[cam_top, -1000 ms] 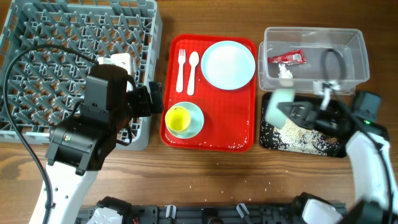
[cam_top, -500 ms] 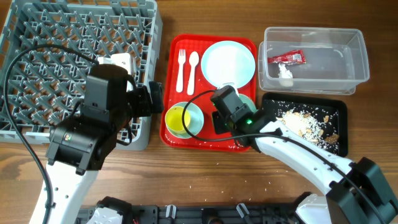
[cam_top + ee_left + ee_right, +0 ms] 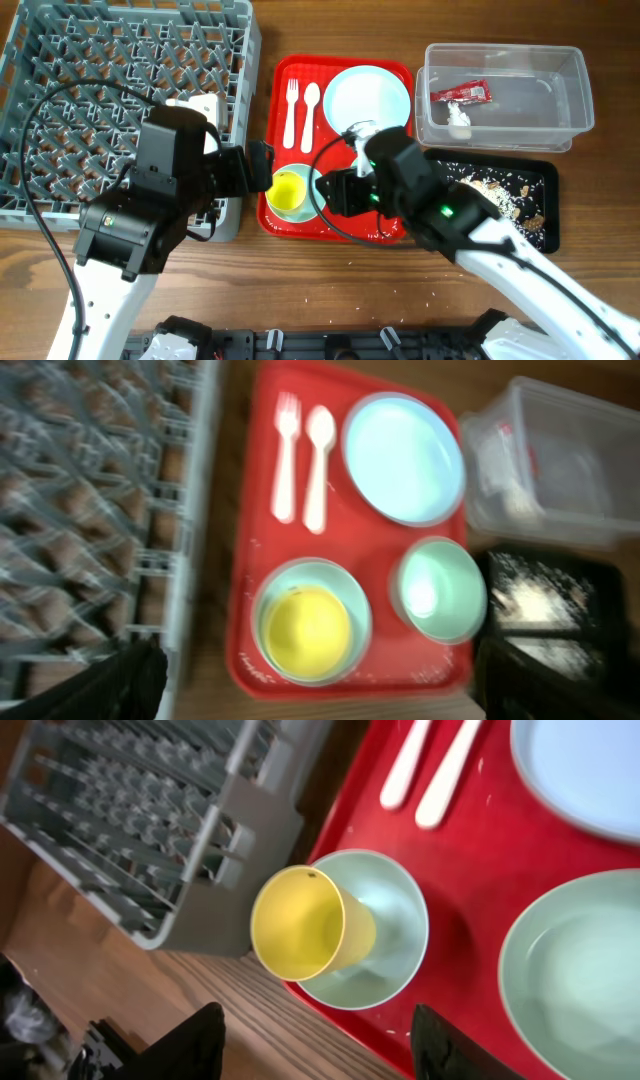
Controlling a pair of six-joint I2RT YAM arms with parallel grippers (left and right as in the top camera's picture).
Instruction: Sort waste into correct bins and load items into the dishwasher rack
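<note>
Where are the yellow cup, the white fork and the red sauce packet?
yellow cup point(image 3: 300, 925), right wrist view, on its hollow inside.
fork point(image 3: 290, 120), overhead view, on its handle.
red sauce packet point(image 3: 461, 94), overhead view, on its middle.

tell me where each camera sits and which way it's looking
Overhead: fixed above the table, looking straight down on the rack, red tray, clear tub and black tray; both arms show.
Left wrist: on the left arm, looking down over the red tray; its dark fingers fill the bottom corners.
Right wrist: on the right arm, close above the yellow cup; its fingers show at the bottom edge.
Shared: both wrist views hold the yellow cup in its bowl, plus the fork and spoon.
</note>
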